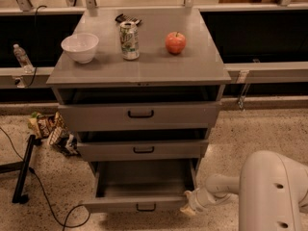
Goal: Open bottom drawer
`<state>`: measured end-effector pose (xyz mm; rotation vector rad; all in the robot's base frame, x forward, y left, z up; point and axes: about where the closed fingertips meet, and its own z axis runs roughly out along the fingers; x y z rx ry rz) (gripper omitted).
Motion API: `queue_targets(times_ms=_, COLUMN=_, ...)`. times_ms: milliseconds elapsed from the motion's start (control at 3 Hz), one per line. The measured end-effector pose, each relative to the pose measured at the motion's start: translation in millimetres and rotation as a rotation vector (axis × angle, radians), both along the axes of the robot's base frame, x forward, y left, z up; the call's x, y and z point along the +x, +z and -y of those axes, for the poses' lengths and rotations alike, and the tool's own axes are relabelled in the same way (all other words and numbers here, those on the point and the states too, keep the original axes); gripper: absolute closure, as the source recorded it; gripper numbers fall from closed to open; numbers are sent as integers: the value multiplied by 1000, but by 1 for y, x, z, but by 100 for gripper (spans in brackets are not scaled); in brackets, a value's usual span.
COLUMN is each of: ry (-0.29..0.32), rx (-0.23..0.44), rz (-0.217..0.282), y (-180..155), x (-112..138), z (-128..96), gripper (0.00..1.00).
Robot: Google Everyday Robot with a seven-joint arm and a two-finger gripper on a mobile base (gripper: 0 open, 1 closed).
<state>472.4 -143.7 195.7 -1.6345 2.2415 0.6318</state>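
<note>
Down low, bottom drawer (pixel 122 204) pulled out, gripper (pixel 189 206) at its corner

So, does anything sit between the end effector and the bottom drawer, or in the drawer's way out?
Nothing visible: the end effector sits at the front right corner of the bottom drawer, which is already pulled out. A black cable lies on the floor by its left front corner.

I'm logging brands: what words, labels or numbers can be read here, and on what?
No text is readable.
On the can: print too blurred to read.
On the snack bags: too blurred.
On the end effector, at the right front corner of the bottom drawer: no markings seen.
</note>
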Motion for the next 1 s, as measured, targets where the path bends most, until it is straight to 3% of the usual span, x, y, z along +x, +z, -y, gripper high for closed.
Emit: queue_targets(times_ms=1000, ry=0, rx=0, rz=0, y=0, x=0, z=0, gripper=100)
